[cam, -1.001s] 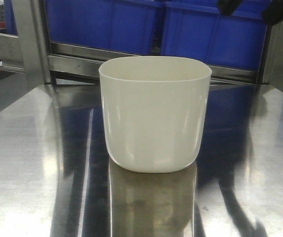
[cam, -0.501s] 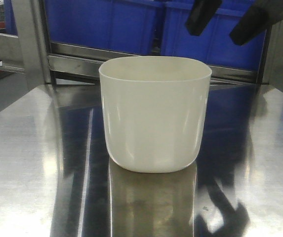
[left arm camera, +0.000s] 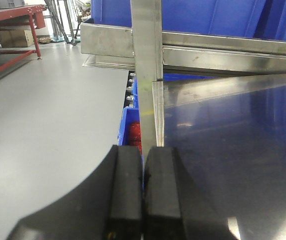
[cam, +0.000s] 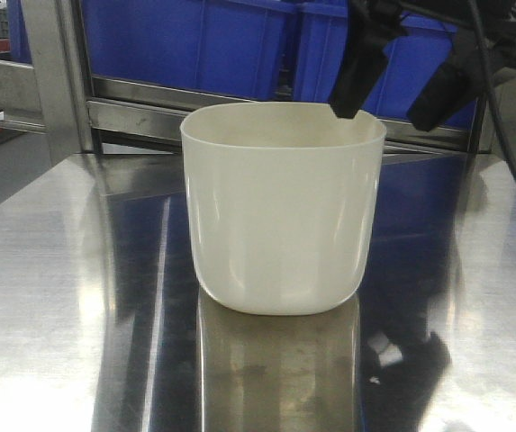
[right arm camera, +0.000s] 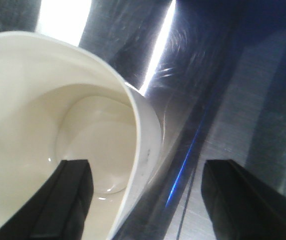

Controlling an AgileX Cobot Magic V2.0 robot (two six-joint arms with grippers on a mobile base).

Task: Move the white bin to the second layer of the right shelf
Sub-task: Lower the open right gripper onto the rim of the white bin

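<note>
Plastic, glossy, rounded: white bin [cam: 280,207] | right end effector [cam: 384,114] spread astride rim | left end effector [left arm camera: 143,170] pressed together

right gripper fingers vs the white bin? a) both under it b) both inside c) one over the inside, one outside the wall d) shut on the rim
c: the open right gripper has one finger over the white bin's interior, the other outside its wall.
</note>
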